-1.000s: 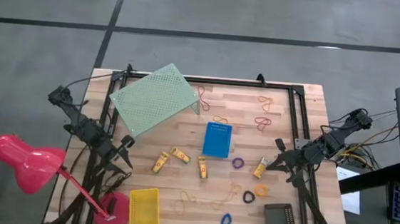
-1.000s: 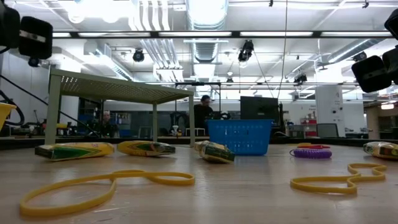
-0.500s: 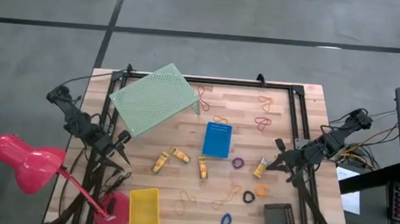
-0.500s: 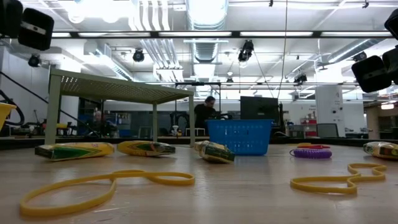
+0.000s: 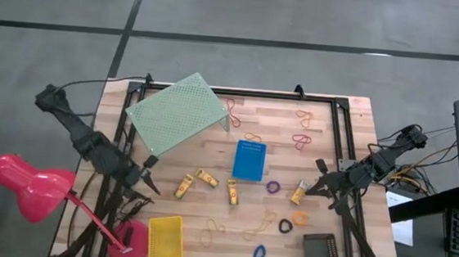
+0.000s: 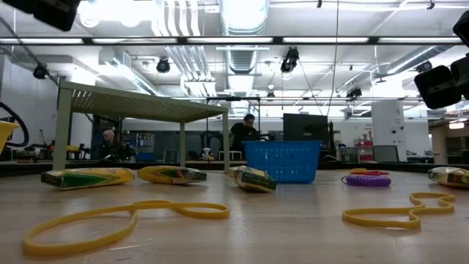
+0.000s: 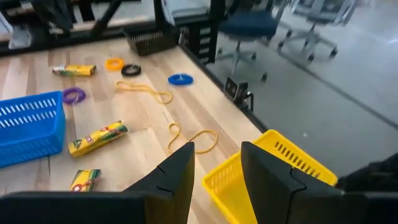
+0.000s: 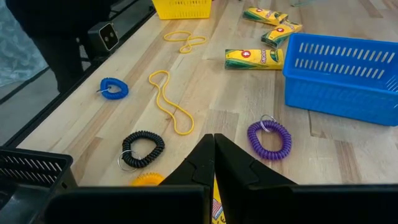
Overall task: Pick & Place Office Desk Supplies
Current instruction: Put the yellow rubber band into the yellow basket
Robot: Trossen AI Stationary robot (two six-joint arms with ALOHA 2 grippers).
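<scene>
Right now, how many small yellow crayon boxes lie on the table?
4: two side by side left of the blue plastic bin, one below it, one near the right gripper.

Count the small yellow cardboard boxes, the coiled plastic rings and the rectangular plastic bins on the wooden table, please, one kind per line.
Small yellow cardboard boxes: 4
Coiled plastic rings, purple, orange, black, blue: 4
Rectangular plastic bins, blue, yellow, black: 3
Total: 11

We see the orange ring (image 8: 148, 180) and one yellow-gold piece (image 8: 217, 208) half hidden behind the right gripper (image 8: 214, 163), toward six o'clock.
</scene>
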